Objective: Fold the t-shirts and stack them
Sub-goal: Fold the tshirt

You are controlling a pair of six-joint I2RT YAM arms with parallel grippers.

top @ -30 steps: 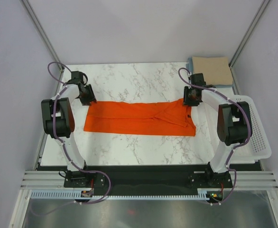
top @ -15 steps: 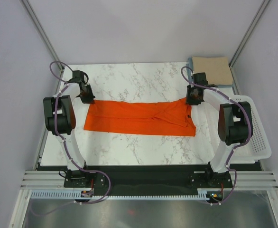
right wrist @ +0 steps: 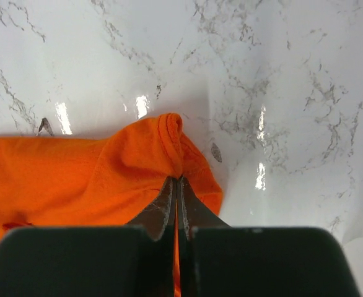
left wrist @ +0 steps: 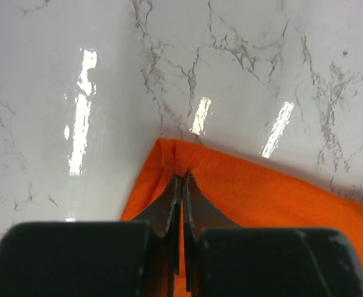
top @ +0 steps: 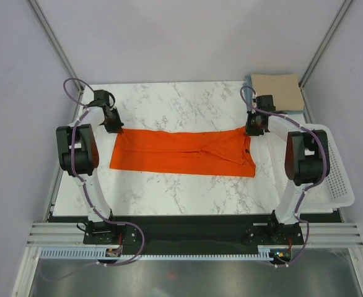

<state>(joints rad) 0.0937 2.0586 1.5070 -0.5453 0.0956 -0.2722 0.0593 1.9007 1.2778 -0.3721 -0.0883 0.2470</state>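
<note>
Left gripper [left wrist: 181, 180] and right gripper [right wrist: 177, 180] are each clamped on a far corner of the orange t-shirt [top: 181, 151], a long strip across the marble table [top: 169, 99]; a second ago their fingers stood apart. Wrist views show the puckered cloth; only the overhead shows the tan t-shirt [top: 277, 90], far right

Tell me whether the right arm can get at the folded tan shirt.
Probably yes, though not freely. The right gripper is shut on a far corner of the orange t-shirt. The tan t-shirt lies just beyond it with nothing between, so the gripper would have to let go first.
</note>
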